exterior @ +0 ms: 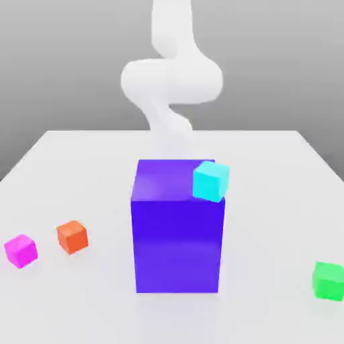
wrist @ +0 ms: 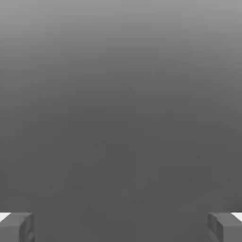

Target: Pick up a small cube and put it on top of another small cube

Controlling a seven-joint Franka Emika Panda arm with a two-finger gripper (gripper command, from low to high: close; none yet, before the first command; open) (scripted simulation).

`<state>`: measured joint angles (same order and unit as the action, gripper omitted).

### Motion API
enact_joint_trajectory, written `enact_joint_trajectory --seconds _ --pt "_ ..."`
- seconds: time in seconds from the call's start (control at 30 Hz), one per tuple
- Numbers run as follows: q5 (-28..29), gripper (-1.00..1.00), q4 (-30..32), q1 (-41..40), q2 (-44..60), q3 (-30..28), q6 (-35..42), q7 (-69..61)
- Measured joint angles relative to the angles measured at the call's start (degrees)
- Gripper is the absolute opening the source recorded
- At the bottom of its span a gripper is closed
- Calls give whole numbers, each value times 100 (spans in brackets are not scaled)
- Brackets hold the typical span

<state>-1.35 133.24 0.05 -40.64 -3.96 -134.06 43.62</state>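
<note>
White table [exterior: 80, 309]: is spreading pale and smooth beneath the cubes and block
Blue-purple block [exterior: 177, 245]: is standing upright near the middle
Orange-red cube [exterior: 72, 237]: is resting toward the exterior view's left
Magenta-pink cube [exterior: 21, 251]: is lying near the orange-red one
Green cube [exterior: 328, 281]: is sitting at the exterior view's right

At four o'clock in the exterior view, the green cube [exterior: 328, 281] is clipped by the edge; at twelve, the arm [exterior: 173, 74] is cut off.
</note>
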Motion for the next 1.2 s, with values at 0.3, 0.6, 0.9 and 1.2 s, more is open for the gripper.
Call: enact_joint_trajectory --seconds 0.3,0.6,0.9,1.2 --pt "-660 0 531 -101 1885 -1394 -830 -935" --pt "-1504 0 1045 -651 3778 -2407 -1626 -1991" --pt "-1940 0 1457 -1599 5462 -2646 -2508 -2705" --pt "-3087 -100 1182 -2570 6467 -1475 -3185 -3594"
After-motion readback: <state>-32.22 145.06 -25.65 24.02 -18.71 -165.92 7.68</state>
